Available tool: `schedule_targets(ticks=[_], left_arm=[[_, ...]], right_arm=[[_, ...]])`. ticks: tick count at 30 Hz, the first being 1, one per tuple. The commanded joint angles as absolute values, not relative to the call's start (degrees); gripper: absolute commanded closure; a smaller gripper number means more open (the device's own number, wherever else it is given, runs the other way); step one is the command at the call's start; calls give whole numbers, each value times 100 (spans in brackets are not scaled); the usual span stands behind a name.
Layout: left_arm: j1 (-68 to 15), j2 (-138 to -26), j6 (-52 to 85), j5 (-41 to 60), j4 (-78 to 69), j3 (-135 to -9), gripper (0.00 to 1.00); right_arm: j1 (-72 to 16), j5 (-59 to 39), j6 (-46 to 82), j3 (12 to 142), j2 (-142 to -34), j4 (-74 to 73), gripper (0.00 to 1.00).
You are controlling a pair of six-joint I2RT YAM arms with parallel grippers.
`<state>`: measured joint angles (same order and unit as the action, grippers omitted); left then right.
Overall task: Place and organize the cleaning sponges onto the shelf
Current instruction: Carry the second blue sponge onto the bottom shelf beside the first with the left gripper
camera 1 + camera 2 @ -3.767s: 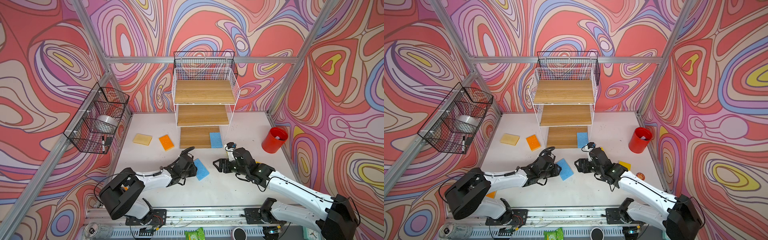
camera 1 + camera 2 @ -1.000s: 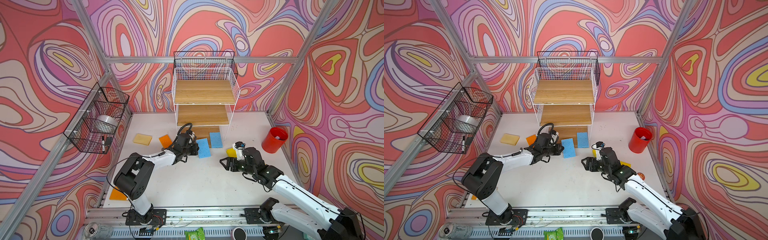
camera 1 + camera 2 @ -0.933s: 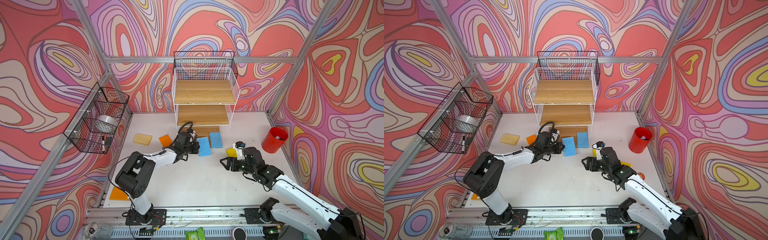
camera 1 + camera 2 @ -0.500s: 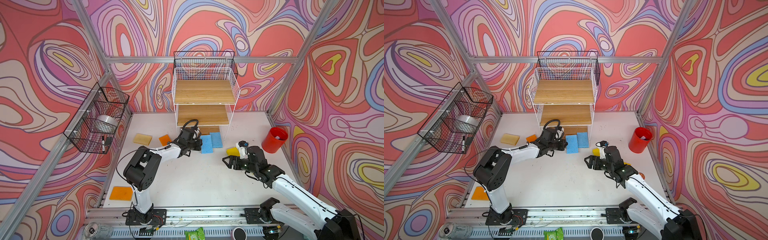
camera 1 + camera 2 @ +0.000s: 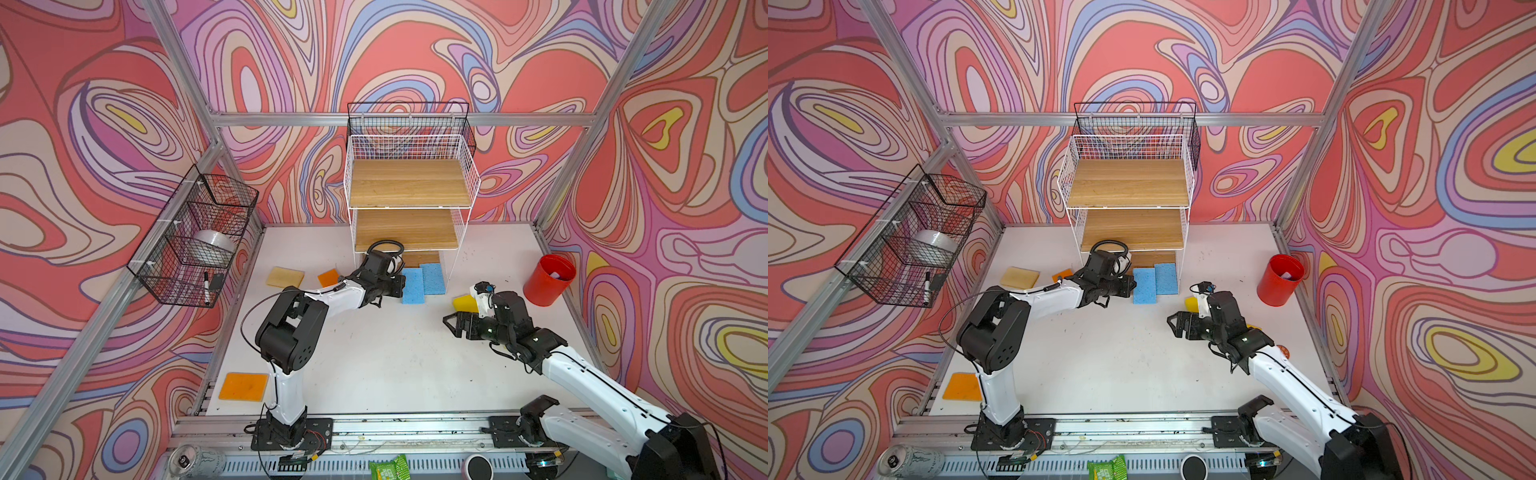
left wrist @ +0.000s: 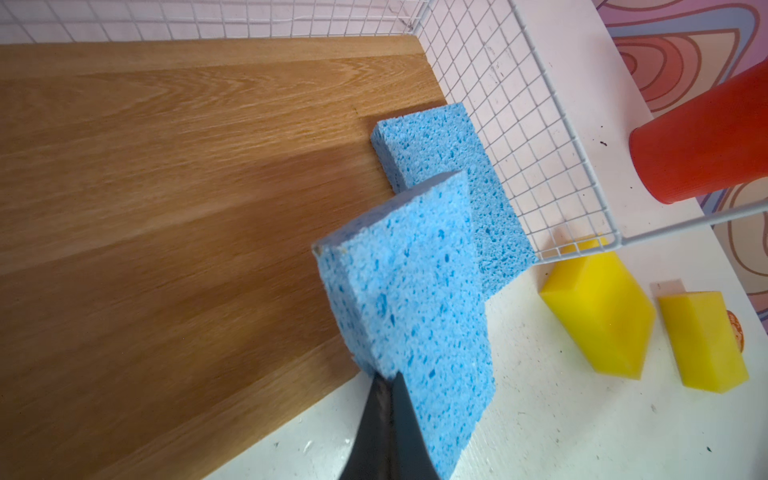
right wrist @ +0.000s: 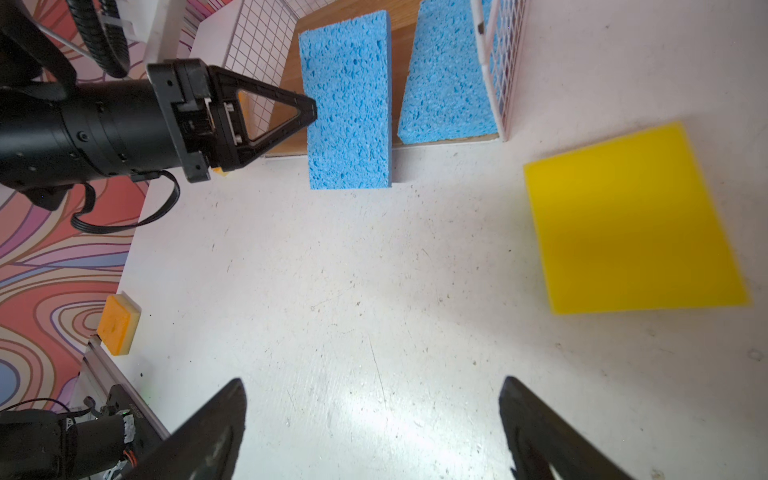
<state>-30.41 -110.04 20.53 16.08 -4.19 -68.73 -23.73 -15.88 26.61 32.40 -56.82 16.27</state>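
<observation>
- Risk, left blue sponge [image 5: 413, 285]: at the centre of a top view it is held up in the left claw, over the front lip of the bottom board of the shelf [image 5: 409, 189]. Setting it down on one edge could pivot it, buckle it, or ride it onto the right blue sponge [image 5: 432, 277] just beside it.
- Risk, left claw [image 5: 401, 286]: clenched on that sponge, pinching it by its long edge. A narrow tip on soft foam may dent in rather than hold, and it could snag the wire side.
- Risk, right claw [image 5: 451, 326]: released wide and empty, right of centre, near a yellow sponge [image 5: 464, 302]. Coming down off-centre would likely nudge the slab away.
- Other stock, all on the counter: second yellow sponge [image 6: 702, 340]; front orange sponge [image 5: 243, 386], lower left; rear orange sponge [image 5: 328, 277] and tan-faced sponge [image 5: 284, 277], left of the shelf.
- Materials:
  - Blue sponges: open-pored, matte, rectangular slabs.
  - Yellow sponges: smooth, dense foam.
  - Shelf: white wire grid with grained wood boards.
  - Counter: scuffed white.
</observation>
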Motion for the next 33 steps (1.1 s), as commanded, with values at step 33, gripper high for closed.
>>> schedule_targets(ticks=[33], left_arm=[[-2843, -10982, 2696, 1184, -2358, -6348, 100]], right_arm=[[-2329, -1626, 2471, 3239, -5778, 1402, 2]])
